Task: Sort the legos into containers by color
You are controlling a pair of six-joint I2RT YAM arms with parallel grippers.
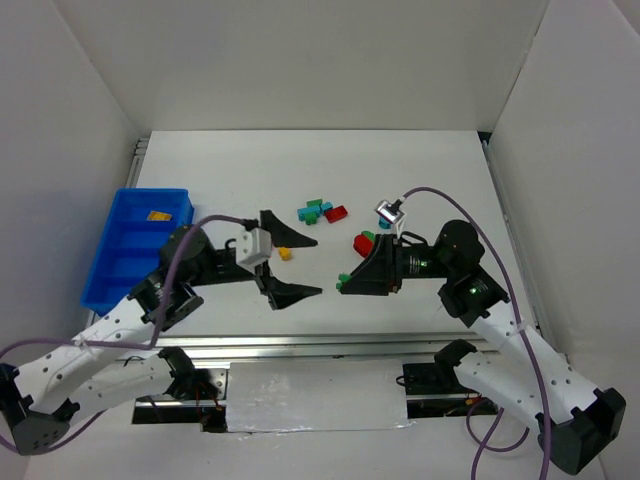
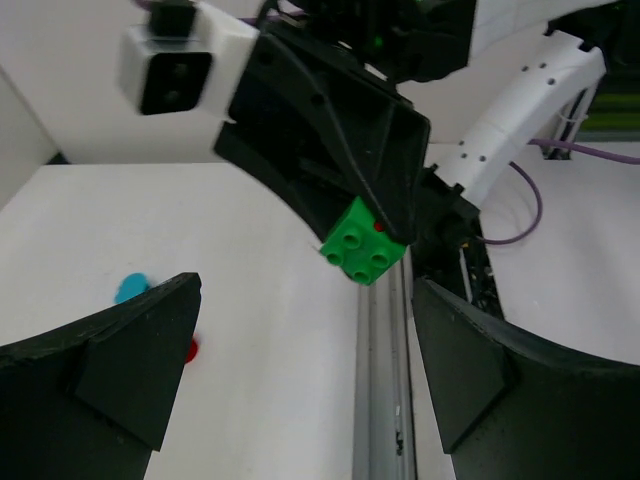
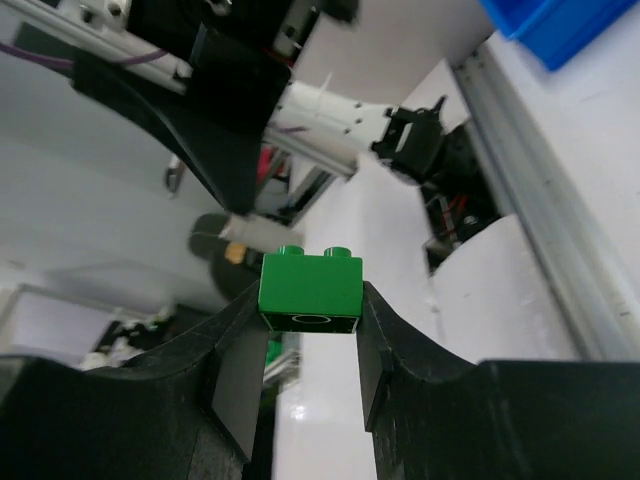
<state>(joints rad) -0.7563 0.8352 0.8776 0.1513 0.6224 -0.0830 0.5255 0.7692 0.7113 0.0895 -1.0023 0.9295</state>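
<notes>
My right gripper (image 1: 345, 283) is shut on a green brick (image 3: 310, 292), pinched between both pads and held above the table near the front edge. The left wrist view shows that same green brick (image 2: 364, 245) facing my left gripper (image 2: 305, 350). The left gripper (image 1: 305, 265) is wide open with nothing between its fingers, a short way left of the brick. A small yellow lego (image 1: 284, 254) lies on the table by its far finger. Further back lie loose legos: green (image 1: 314, 203), teal (image 1: 310, 213), red (image 1: 336, 213) and another red (image 1: 363, 243). The blue tray of containers (image 1: 140, 245) sits at the left.
A yellow piece (image 1: 158, 214) lies in the tray's far compartment. A metal rail (image 2: 385, 380) runs along the table's front edge below the grippers. White walls enclose the table at the back and on both sides. A teal lego (image 1: 385, 224) lies close to the right wrist camera.
</notes>
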